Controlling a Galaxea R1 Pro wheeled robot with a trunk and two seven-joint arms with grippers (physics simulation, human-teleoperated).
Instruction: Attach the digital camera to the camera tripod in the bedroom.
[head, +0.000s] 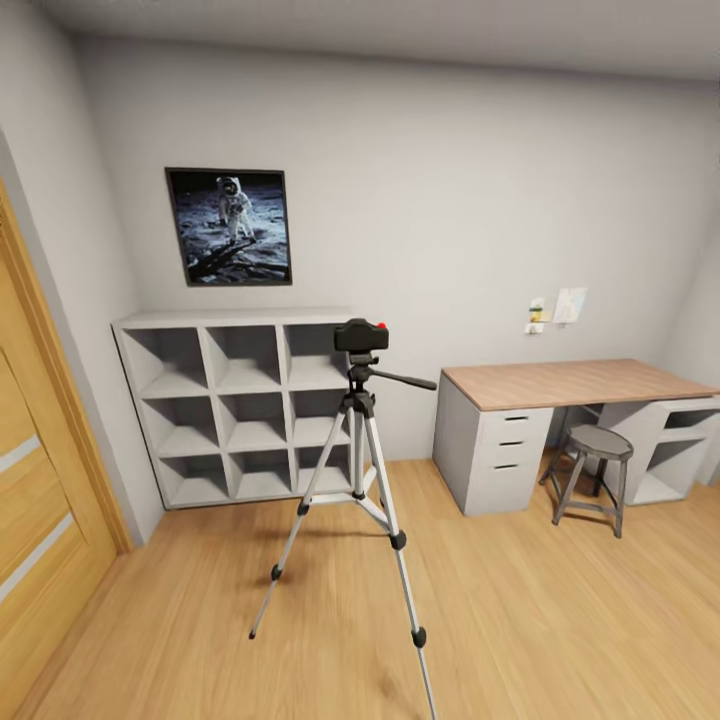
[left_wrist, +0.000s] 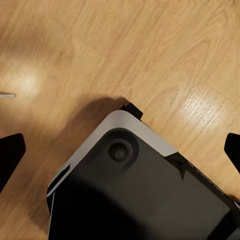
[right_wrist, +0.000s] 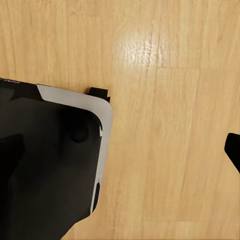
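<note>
At the left of the head view, past a wood-veneer door (head: 40, 520), a framed astronaut poster (head: 229, 226) hangs over a white cube shelf (head: 240, 405). In front of the shelf stands the tall silver-legged camera tripod with black joints and head (head: 357, 480), and the small black boxy digital camera with a red round button (head: 361, 335) already sits on that head, so the attaching looks done, though whether the mount is locked is too small to tell. To the right are a wood-topped white desk (head: 560, 385) and a grey round-seated metal stool (head: 595, 470).

The camera is probably light, rigid and smooth-sided (and fragile at the lens), best taken across its two flat side faces, clear of lens and button. The tripod is stiff but top-heavy on thin legs; a sideways push at the head could tip it. Its long axis is vertical, legs splayed to the light wood plank floor (head: 520, 620), the pan handle reaching right and slightly down. Which way the lens faces cannot be told.

Neither wrist view shows camera or tripod between the jaws. The left gripper (left_wrist: 120, 150) is spread wide, holding nothing, with the robot's black-and-grey base (left_wrist: 145, 200) beyond its tips. The right gripper (right_wrist: 125, 145) shows one clear tip, its gap empty over bare floor, apparently also spread.
</note>
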